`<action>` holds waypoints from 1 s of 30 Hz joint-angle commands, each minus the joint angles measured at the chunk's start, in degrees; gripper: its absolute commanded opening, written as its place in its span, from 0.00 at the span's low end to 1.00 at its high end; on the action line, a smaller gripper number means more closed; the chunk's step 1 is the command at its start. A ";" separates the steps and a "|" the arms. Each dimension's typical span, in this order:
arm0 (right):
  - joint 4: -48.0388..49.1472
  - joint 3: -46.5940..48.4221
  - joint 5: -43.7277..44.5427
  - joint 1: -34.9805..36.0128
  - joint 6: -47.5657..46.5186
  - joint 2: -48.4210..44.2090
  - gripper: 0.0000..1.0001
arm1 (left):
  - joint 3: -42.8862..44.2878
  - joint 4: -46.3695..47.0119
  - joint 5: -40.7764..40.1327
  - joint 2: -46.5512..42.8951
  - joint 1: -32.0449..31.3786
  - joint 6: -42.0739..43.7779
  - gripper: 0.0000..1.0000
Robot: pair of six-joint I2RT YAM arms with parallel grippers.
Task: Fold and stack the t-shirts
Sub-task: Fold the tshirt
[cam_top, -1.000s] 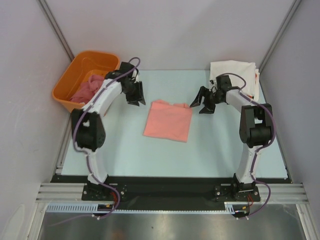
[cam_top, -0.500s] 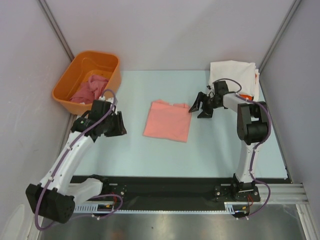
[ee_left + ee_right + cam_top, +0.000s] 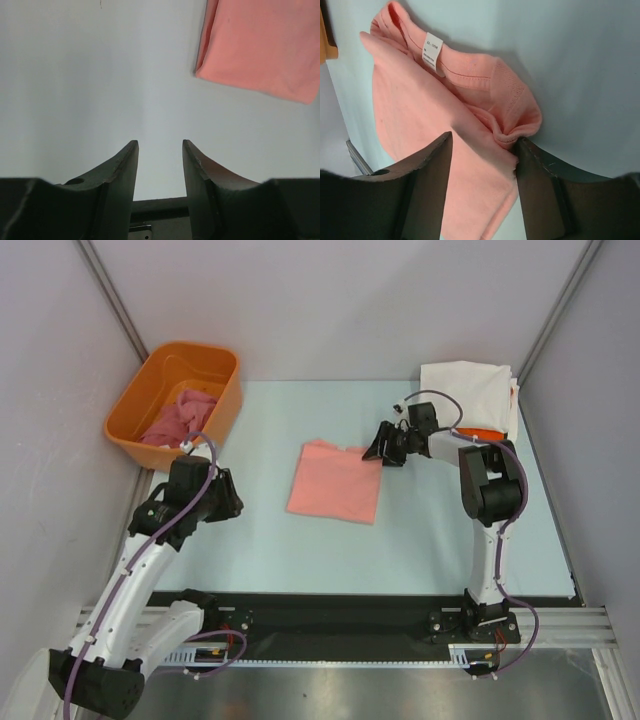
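A salmon-pink t-shirt (image 3: 335, 482) lies folded in the middle of the table. My right gripper (image 3: 383, 446) is open at its far right corner. In the right wrist view (image 3: 482, 145) the jaws straddle the bunched collar edge of the shirt (image 3: 420, 115), and the right finger (image 3: 540, 185) touches the fold. My left gripper (image 3: 230, 504) is open and empty, raised over bare table left of the shirt. The left wrist view (image 3: 160, 145) shows the shirt's edge (image 3: 260, 45) ahead to the right. A rose-pink shirt (image 3: 180, 418) lies in the tub. A cream-white folded shirt (image 3: 468, 390) rests on an orange one (image 3: 482, 432) at the back right.
The orange plastic tub (image 3: 190, 346) stands at the back left by the wall. Grey walls close in on both sides. The mat's near edge meets a black rail (image 3: 330, 605) by the arm bases.
My left arm has swung back from the tub to the near left, with its gripper over bare table. My right gripper has moved left onto the shirt's collar corner.
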 commanded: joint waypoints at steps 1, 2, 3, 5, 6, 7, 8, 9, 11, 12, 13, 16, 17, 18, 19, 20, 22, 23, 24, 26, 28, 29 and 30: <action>1.63 -4.23 1.60 0.36 0.71 0.68 0.55 | -0.46 1.97 -0.90 -0.19 0.17 -0.90 0.47; 2.85 -4.67 0.81 0.27 1.06 0.25 0.51 | -0.46 2.15 -0.99 -0.01 0.17 -0.90 0.47; 3.30 -4.85 0.46 0.27 1.24 -0.46 0.48 | -0.55 2.15 -0.90 -0.01 0.17 -0.90 0.47; 4.44 -5.38 -0.95 -0.08 1.59 -1.16 0.31 | -0.63 2.41 -0.99 -0.10 0.17 -0.90 0.47; 4.71 -5.38 -1.39 -0.25 1.68 -1.34 0.23 | -0.63 2.50 -0.90 -0.19 0.17 -0.81 0.46; 4.97 -5.47 -1.91 -0.60 1.85 -2.12 0.14 | -0.72 2.59 -0.90 -0.19 0.17 -0.90 0.46; 5.23 -5.56 -2.88 -1.13 1.85 -2.48 0.00 | -0.72 2.50 -1.08 -0.28 0.17 -0.90 0.46; 5.06 -5.47 -3.06 -1.39 1.77 -3.01 0.00 | -0.72 2.50 -1.16 -0.45 0.17 -0.90 0.47; 2.79 -4.60 -2.10 -2.18 0.63 -5.29 0.00 | -0.81 2.85 -1.43 -0.63 0.17 -0.90 0.46; 1.38 -3.90 -0.79 -2.45 -0.25 -6.34 0.00 | -0.81 2.85 -1.43 -0.71 0.17 -0.90 0.46; -0.28 -3.19 0.88 -2.54 -2.60 -7.31 0.00 | -0.81 2.94 -1.60 -0.63 0.17 -0.98 0.46; -6.26 0.15 9.13 -3.06 -7.26 -11.61 0.00 | -0.81 3.12 -1.78 -0.45 0.17 -0.98 0.46; -8.71 1.29 12.81 -3.33 -8.16 -13.02 0.00 | -0.81 3.12 -1.78 -0.54 0.17 -0.98 0.46; -9.69 2.25 14.59 -3.85 -8.77 -13.73 0.00 | -0.81 3.12 -1.78 -0.45 0.17 -0.98 0.47; -10.66 4.44 17.21 -4.21 -10.26 -14.17 0.00 | -0.90 3.12 -1.69 -0.37 0.17 -0.98 0.46; -12.50 5.51 18.20 -4.38 -10.71 -14.52 0.00 | -0.90 3.20 -1.61 -0.28 0.17 -0.98 0.47; -14.18 9.44 21.09 -5.09 -11.76 -14.96 0.00 | -0.90 3.20 -1.69 -0.19 0.17 -0.98 0.47; -16.01 10.78 21.80 -5.17 -12.99 -14.79 0.00 | -0.90 3.20 -1.69 -0.28 0.17 -0.98 0.46; -16.90 12.44 22.59 -5.26 -13.52 -14.44 0.00 | -0.90 3.29 -1.69 -0.19 0.17 -0.98 0.46; -19.28 16.93 25.23 -5.44 -15.10 -13.83 0.00 | -0.99 3.38 -1.61 -0.19 0.17 -0.98 0.47; -20.86 19.39 27.16 -5.61 -16.16 -13.12 0.00 | -0.99 3.38 -1.52 -0.10 0.17 -0.90 0.46; -21.21 21.75 27.87 -5.79 -16.60 -13.12 0.00 | -0.99 3.38 -1.43 -0.10 0.17 -0.90 0.47; -21.48 22.65 28.57 -5.88 -17.47 -13.12 0.00 | -0.99 3.38 -1.34 -0.01 0.17 -0.90 0.46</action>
